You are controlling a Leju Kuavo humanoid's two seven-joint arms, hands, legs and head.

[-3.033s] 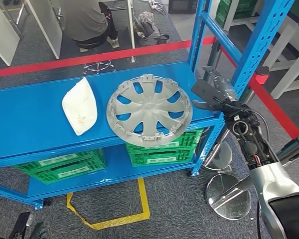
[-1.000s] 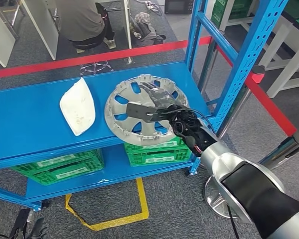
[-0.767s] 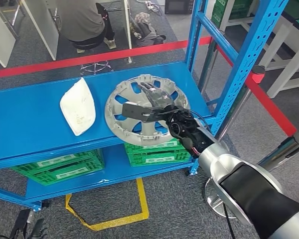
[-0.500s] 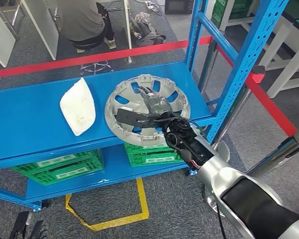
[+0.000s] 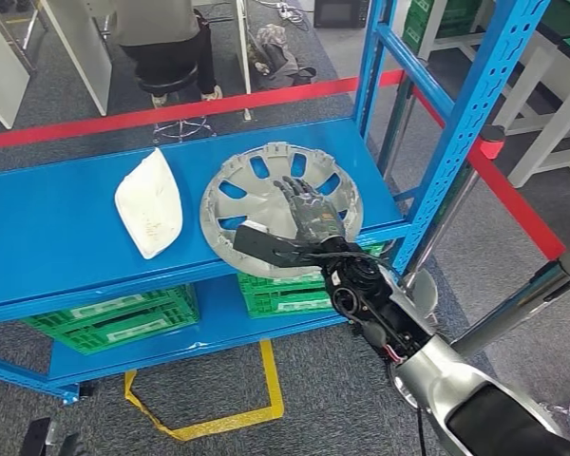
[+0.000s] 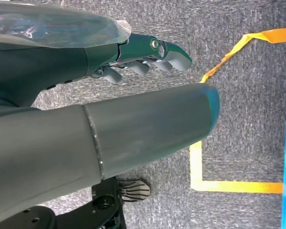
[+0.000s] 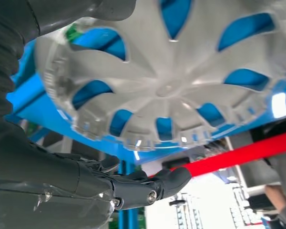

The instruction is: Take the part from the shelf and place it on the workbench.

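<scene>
Silver spoked hubcap (image 5: 268, 204), apparently flat, on blue shelf (image 5: 60, 237)

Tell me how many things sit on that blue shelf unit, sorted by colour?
Silver: 1, the hubcap on the top shelf.
White: 1, the cover beside it.
Green: 4, crates on the lower shelf.
Total: 6.

Grey carpet (image 5: 318, 399) w/ yellow tape (image 5: 218, 418), red line (image 5: 196, 107); white desks (image 5: 82, 47) behind.
</scene>
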